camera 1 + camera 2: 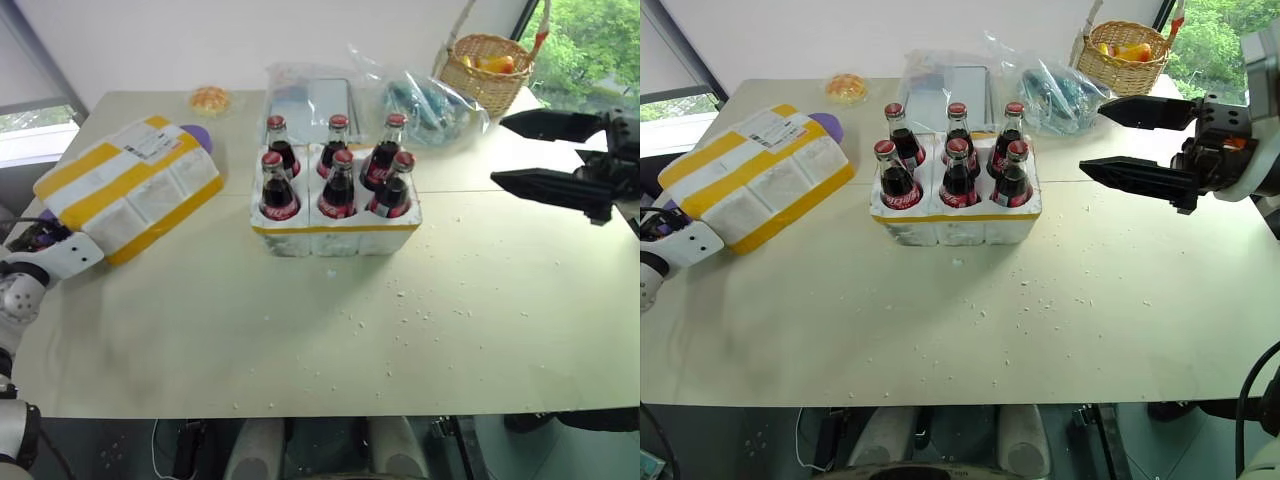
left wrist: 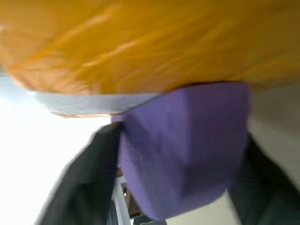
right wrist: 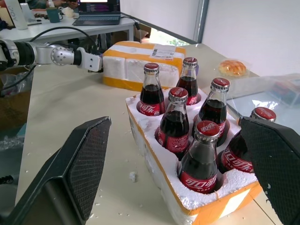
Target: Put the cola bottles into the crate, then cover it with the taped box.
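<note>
Six cola bottles [image 1: 338,180] stand upright in the wells of the white foam crate [image 1: 335,235] at the table's middle. To the left lies the taped box [image 1: 130,185], white with wide yellow bands and a label, tilted, with a purple block [image 1: 196,135] at its far end. My left gripper [image 1: 48,243] sits at the box's near-left end. In the left wrist view its black fingers [image 2: 89,178] press on either side of a purple block [image 2: 187,145] under the yellow tape. Above the table, right of the crate, my right gripper [image 1: 497,150] hovers open and holds nothing.
A wicker basket [image 1: 490,70] with fruit stands at the back right, next to crumpled clear plastic bags [image 1: 430,100] and a clear packet [image 1: 310,95]. A wrapped bun [image 1: 210,99] lies at the back. White foam crumbs [image 1: 405,300] dot the table in front of the crate.
</note>
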`<state>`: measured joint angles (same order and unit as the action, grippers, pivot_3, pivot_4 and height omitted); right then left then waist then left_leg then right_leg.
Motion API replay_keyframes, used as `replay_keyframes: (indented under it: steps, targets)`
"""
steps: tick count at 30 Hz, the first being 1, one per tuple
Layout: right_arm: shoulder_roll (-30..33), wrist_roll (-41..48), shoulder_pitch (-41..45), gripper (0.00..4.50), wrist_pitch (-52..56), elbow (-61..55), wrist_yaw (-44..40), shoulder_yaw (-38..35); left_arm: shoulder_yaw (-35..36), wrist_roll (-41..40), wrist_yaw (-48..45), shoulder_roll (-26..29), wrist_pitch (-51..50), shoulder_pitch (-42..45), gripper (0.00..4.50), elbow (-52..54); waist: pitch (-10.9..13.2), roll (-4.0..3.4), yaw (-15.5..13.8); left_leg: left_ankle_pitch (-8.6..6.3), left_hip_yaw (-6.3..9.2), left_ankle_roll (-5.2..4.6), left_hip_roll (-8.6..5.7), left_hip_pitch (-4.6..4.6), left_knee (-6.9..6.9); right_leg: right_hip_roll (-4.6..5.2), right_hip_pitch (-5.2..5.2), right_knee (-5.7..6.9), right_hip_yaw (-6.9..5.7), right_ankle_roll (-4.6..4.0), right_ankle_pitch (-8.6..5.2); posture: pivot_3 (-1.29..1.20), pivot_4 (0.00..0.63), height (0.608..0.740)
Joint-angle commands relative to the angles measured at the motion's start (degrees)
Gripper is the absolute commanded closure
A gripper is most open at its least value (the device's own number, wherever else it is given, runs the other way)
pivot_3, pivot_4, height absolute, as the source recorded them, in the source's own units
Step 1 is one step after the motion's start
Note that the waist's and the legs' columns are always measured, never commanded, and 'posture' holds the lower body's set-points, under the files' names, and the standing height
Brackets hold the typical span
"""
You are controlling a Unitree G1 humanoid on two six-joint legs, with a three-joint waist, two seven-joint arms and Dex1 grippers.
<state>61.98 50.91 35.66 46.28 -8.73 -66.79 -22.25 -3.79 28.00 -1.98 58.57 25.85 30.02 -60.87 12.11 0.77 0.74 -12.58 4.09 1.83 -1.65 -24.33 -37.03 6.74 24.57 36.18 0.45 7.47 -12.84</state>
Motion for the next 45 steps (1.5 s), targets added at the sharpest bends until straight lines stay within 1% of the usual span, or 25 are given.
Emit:
replay_keyframes:
  steps: [1,2,6,8,12,15,19,23,26,29,30,32,34,40,45]
  targets:
    - [0.1,0.7,0.7,0.00,-1.1,-0.6,0.2,-1.3,-0.1,-0.9,-0.1,1.5,0.1,0.4,3.45,-0.9,0.0,0.00,0.0,0.00,0.00,0.00,0.00,0.00,0.00,0.00,0.00,0.00,0.00,0.00,0.00,0.00,0.150,0.737]
    - [0.0,0.7,0.8,0.00,-1.1,-0.5,0.3,-1.2,0.0,-1.0,0.0,1.8,-0.3,0.6,3.81,-0.8,0.0,0.00,0.0,0.00,0.00,0.00,0.00,0.00,0.00,0.00,0.00,0.00,0.00,0.00,0.00,0.00,0.150,0.737]
    - [-0.3,0.5,0.9,0.00,-1.5,-0.2,0.3,-0.9,0.5,-1.9,-0.8,3.2,-0.6,1.9,3.81,-0.4,0.0,0.00,0.0,0.00,-0.01,0.00,0.00,0.01,0.00,0.00,0.00,0.01,0.01,0.00,0.00,0.00,0.150,0.737]
    - [0.0,-0.2,0.5,0.00,-2.1,0.5,-0.1,-0.9,0.9,-2.2,-1.6,4.8,-0.3,3.5,3.81,0.5,0.0,0.00,0.0,0.00,-0.01,0.00,0.00,0.01,0.00,0.00,0.00,0.02,0.00,0.00,0.00,0.00,0.150,0.737]
    - [1.0,-1.4,-0.3,0.00,-2.6,2.2,-1.1,-1.0,2.0,-2.8,-4.8,8.7,0.8,9.2,3.81,3.9,0.0,0.15,-0.1,0.00,0.00,0.00,0.00,-0.02,-0.01,-0.02,0.00,0.01,0.00,0.00,0.00,0.00,0.150,0.737]
    - [1.2,-2.1,-1.0,0.00,-2.7,3.3,-1.5,-0.9,2.6,-3.9,-8.2,10.4,1.0,15.3,3.81,7.8,0.0,0.17,-0.3,0.00,0.01,0.00,-0.03,-0.06,-0.03,-0.01,-0.01,-0.01,-0.01,0.00,0.00,0.00,0.150,0.737]
    - [1.5,-2.0,-3.4,0.00,-1.7,3.8,-2.7,-1.5,2.4,-6.3,-13.6,9.0,1.2,24.0,3.81,14.4,0.0,0.20,-0.3,0.00,0.01,0.00,-0.05,-0.06,-0.06,0.00,-0.05,-0.03,0.00,0.06,0.03,0.00,0.150,0.737]
    - [0.8,-5.7,-5.2,0.00,-5.6,3.9,-1.7,-0.9,1.2,-10.0,-21.9,5.4,0.5,28.0,3.81,23.2,0.0,0.17,0.1,0.01,-0.01,-0.01,-0.06,-0.04,-0.06,0.00,-0.05,0.00,0.01,0.07,0.04,0.00,0.150,0.737]
    - [0.3,-5.7,-6.2,0.00,-5.9,3.4,-1.8,-1.0,0.6,-12.2,-27.3,2.3,-1.8,28.2,3.81,31.4,0.0,0.18,0.5,0.01,-0.02,-0.02,-0.04,-0.02,-0.06,-0.02,-0.05,0.02,0.03,0.07,0.04,0.00,0.150,0.737]
    - [-0.3,-5.6,-6.6,0.00,-6.0,3.1,-1.0,-1.0,0.4,-12.6,-31.0,-0.1,-4.8,27.0,3.81,38.1,0.0,0.18,0.6,0.02,-0.02,-0.02,-0.03,-0.03,-0.07,-0.03,-0.04,0.02,0.05,0.08,0.04,0.00,0.150,0.737]
    - [-0.7,-5.3,-6.9,0.00,-5.9,2.9,-0.6,-1.2,-0.2,-13.0,-32.3,-1.5,-6.6,26.4,3.81,41.8,0.0,0.17,0.6,0.02,-0.02,-0.02,-0.03,-0.03,-0.07,-0.03,-0.04,0.02,0.06,0.08,0.04,0.00,0.150,0.737]
    - [-1.2,-4.7,-7.3,0.00,-5.5,2.5,0.1,-1.4,-0.9,-13.6,-34.4,-3.7,-9.3,24.9,3.81,47.8,0.0,0.18,0.3,0.02,-0.02,-0.03,-0.03,-0.02,-0.07,-0.03,-0.04,0.04,0.07,0.08,0.04,0.00,0.150,0.737]
    - [-1.5,-4.5,-7.4,0.00,-5.3,2.2,0.5,-1.5,-0.9,-13.3,-35.3,-4.8,-10.6,23.7,3.81,50.9,0.0,0.18,0.2,0.02,-0.02,-0.03,-0.05,-0.03,-0.11,-0.03,-0.05,0.04,0.10,0.08,0.04,0.00,0.150,0.737]
    - [-2.1,-3.8,-7.2,0.00,-4.6,1.6,2.1,-1.8,-2.8,-9.4,-35.6,-6.1,-9.1,20.8,3.81,54.6,0.0,0.17,0.3,0.02,-0.01,-0.04,-0.05,-0.01,-0.12,-0.05,-0.05,0.05,0.13,0.10,0.06,0.00,0.150,0.737]
    - [-2.5,-2.8,-7.2,0.00,-4.1,0.6,3.5,-2.1,-5.2,-1.1,-33.4,-4.8,-6.3,19.1,3.81,54.8,0.0,0.18,0.1,0.02,-0.02,-0.04,-0.05,-0.02,-0.12,-0.06,-0.05,0.04,0.15,0.10,0.06,0.00,0.150,0.737]
